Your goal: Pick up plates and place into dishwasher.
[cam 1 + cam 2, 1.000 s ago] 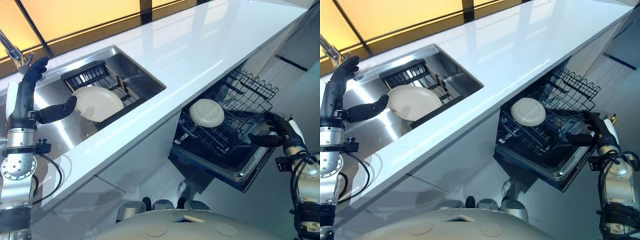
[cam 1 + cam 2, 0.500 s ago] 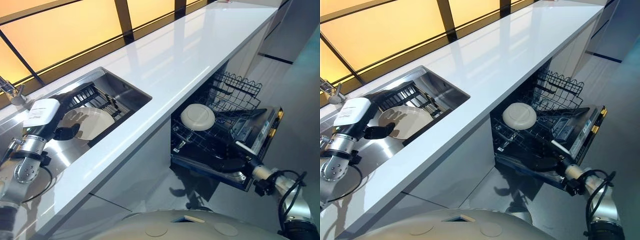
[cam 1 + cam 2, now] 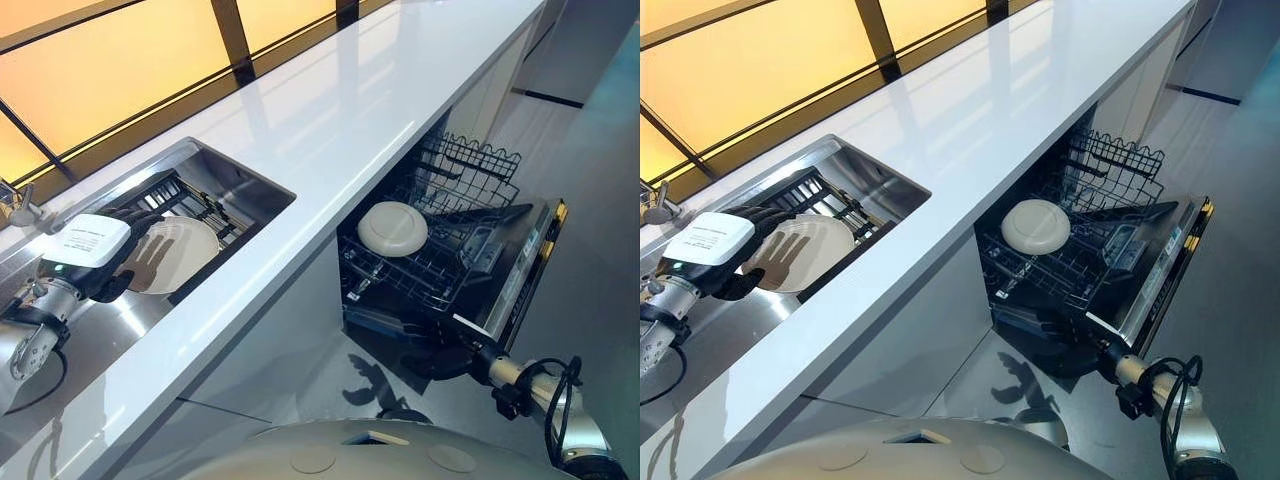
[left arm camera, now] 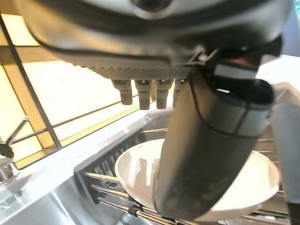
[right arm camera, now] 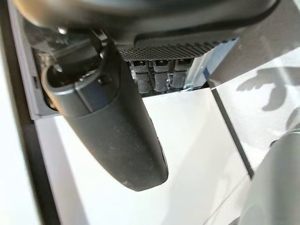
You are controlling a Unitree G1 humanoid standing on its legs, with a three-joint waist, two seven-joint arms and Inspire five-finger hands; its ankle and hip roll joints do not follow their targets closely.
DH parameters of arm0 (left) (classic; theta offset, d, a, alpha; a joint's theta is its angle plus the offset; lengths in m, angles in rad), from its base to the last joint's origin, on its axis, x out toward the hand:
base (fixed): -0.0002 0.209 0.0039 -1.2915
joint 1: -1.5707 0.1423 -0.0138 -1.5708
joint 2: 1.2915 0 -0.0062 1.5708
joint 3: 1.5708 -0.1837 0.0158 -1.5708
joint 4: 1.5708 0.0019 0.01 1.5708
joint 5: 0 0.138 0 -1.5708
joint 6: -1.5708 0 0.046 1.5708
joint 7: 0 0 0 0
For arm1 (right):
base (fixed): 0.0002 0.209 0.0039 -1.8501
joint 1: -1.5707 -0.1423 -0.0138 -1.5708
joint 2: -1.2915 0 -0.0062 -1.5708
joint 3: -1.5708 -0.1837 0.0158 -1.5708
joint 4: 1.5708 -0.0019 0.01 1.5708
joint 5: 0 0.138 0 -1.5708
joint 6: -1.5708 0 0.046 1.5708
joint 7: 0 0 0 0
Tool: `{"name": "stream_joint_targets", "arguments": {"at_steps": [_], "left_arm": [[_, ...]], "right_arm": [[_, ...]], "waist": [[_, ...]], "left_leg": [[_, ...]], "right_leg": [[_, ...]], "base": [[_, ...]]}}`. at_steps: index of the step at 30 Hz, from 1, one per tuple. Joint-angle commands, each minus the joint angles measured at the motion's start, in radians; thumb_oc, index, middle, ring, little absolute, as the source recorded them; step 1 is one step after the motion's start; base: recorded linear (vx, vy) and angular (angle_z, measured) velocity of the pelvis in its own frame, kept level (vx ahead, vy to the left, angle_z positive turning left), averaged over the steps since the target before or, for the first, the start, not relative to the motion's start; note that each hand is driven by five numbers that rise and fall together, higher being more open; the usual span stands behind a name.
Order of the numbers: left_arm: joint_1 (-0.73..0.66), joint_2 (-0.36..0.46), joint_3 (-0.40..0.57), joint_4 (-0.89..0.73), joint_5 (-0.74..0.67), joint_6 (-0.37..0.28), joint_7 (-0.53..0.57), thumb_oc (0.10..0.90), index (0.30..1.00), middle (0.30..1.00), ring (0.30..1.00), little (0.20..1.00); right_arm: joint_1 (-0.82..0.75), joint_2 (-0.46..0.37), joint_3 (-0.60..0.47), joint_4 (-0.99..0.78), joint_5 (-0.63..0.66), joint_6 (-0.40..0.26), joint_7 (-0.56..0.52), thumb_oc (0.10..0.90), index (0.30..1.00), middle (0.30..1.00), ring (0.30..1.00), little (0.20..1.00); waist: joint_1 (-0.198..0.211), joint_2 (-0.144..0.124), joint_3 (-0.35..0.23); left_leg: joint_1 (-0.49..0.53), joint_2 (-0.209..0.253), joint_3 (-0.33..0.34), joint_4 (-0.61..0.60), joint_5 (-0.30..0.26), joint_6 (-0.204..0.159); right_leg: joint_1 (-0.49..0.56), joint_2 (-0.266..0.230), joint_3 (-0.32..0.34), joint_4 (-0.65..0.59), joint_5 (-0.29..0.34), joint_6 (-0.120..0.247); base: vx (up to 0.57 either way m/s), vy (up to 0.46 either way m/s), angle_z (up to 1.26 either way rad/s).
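Observation:
A cream plate (image 3: 178, 255) leans in the dark rack inside the sink (image 3: 232, 180). My left hand (image 3: 110, 252) hovers just over the plate's near side, fingers spread and open; its wrist view shows the thumb (image 4: 206, 154) in front of the plate (image 4: 136, 171), not gripping it. A second plate (image 3: 392, 228) lies in the lower rack (image 3: 440, 255) of the open dishwasher. My right hand (image 3: 437, 358) hangs low beneath the edge of the dishwasher door (image 3: 520, 270), open and holding nothing, with only the cabinet front past its thumb (image 5: 117, 131).
A long white counter (image 3: 360, 110) runs between the sink and the dishwasher. The faucet (image 3: 18, 205) stands at the sink's far left. The pulled-out racks and the lowered door jut into the floor space on the right.
The camera has shifted. My left hand came down from beside the faucet to over the sink plate. My right hand dropped from the rack's edge to below the door.

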Motion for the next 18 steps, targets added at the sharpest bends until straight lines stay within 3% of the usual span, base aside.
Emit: {"name": "stream_joint_targets", "arguments": {"at_steps": [1, 18], "left_arm": [[-0.039, 0.064, 0.197, -0.021, 0.014, 0.085, 0.113, 0.800, 0.900, 0.900, 0.900, 0.900], [-0.015, 0.042, 0.211, -0.049, -0.055, 0.103, 0.135, 0.800, 0.900, 0.900, 0.900, 0.900]], "right_arm": [[-0.062, -0.019, 0.034, -0.043, 0.020, -0.103, -0.039, 0.800, 0.900, 0.900, 0.900, 0.900], [-0.021, 0.001, 0.082, -0.027, -0.026, -0.140, -0.100, 0.800, 0.900, 0.900, 0.900, 0.900]], "waist": [[0.020, -0.003, -0.005], [0.030, 0.010, -0.005]], "left_leg": [[-0.009, -0.084, -0.026, 0.025, -0.089, 0.040], [-0.008, -0.085, -0.045, 0.010, -0.079, 0.028]], "right_leg": [[-0.050, 0.005, -0.083, 0.103, -0.069, 0.041], [-0.035, 0.004, -0.110, 0.089, -0.078, 0.034]], "base": [[-0.01, 0.008, 0.12], [0.00, -0.001, 0.06]]}}
